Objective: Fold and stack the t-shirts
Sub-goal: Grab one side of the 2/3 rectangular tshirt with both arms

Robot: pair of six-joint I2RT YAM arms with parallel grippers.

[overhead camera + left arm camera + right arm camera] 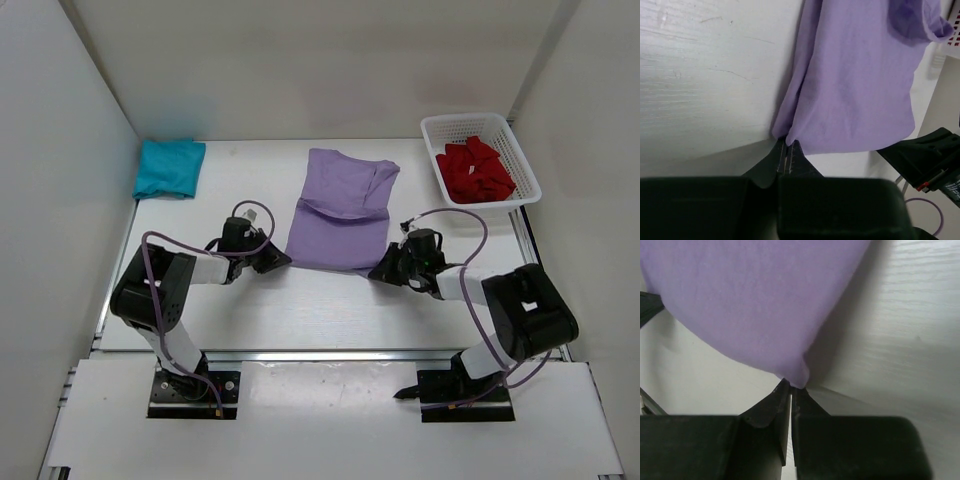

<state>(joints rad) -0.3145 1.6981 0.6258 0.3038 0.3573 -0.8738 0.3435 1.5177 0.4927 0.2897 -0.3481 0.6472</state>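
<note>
Lavender t-shirt, one of three, has both near corners pinched by left gripper and right gripper.

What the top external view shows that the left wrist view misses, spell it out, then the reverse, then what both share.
Only the top external: the teal shirt folded at the far left, and the whole basket with the red shirt heaped in it.
Only the left wrist: a close look at the left gripper, jaws shut on the near left corner of the lavender shirt.
Both: the lavender shirt spread on the table, the left gripper at its corner, and at least a sliver of the basket.
</note>
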